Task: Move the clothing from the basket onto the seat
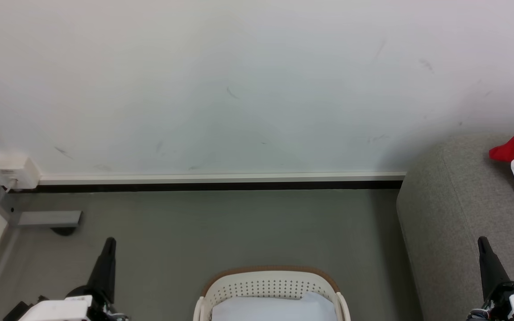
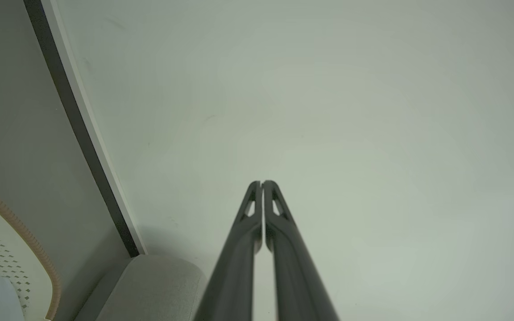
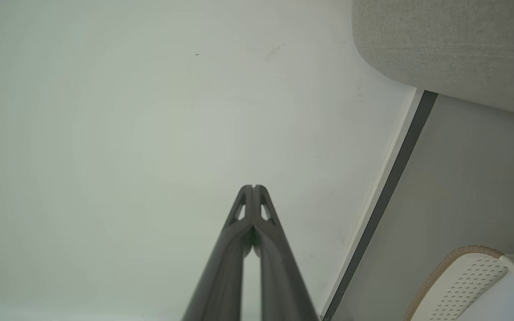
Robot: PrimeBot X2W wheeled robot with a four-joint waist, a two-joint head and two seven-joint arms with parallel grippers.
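One perforated oval basket (image 1: pixel 270 285), rounded fabric seat (image 1: pixel 453 214)

A pale wall (image 1: pixel 257 80), faintly scuffed with grey marks, meets a grey floor (image 1: pixel 221 227) along a white skirting (image 1: pixel 221 178) with a black strip beneath. At the wall's lower left corner sits a white box (image 1: pixel 14 170). Just below it, a grey bar (image 1: pixel 49 218) lies over a dark round foot (image 1: pixel 63 231) near the floor's left edge.

The left pincer (image 1: pixel 110 241) and right pincer (image 1: pixel 482 240) have long dark tapering fingers (image 2: pixel 238 263) with cut-out tips, on white wrists (image 1: pixel 63 308).
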